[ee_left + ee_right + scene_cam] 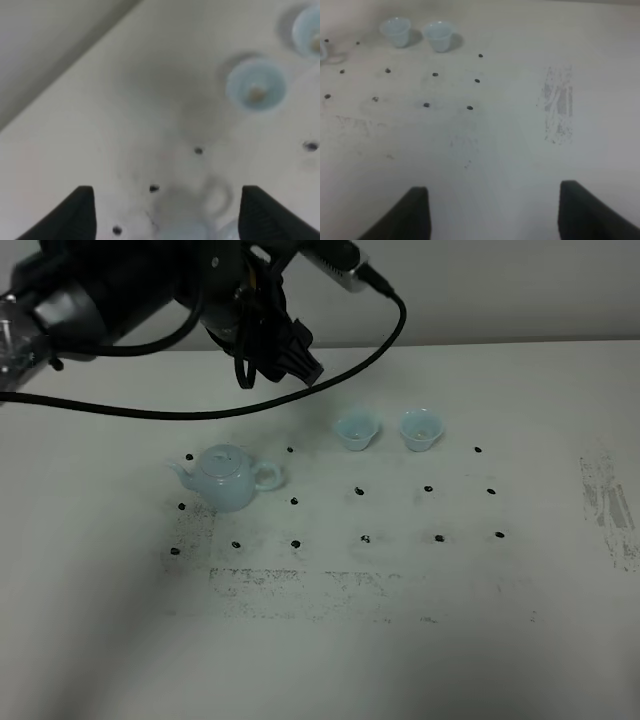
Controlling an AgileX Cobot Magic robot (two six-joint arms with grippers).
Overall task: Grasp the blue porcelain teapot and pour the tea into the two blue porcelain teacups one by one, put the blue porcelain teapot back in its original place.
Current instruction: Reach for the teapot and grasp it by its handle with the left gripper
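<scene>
Here, black dots (295, 502) lie around the teapot (228, 478).

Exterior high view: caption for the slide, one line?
Open left gripper hovers above the table behind the blue teapot; two blue teacups stand upright nearby.

Robot lab: white tabletop (520, 660), black-dot grid

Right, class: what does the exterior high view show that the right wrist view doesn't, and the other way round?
Only exterior high: the whole pale-blue porcelain teapot with lid and spout, and the left gripper, open, up high. Only right wrist: the right gripper, its dark fingers wide apart, holding nothing. Both: the two small pale-blue porcelain teacups, black dot markers and a grey scuffed patch.
</scene>
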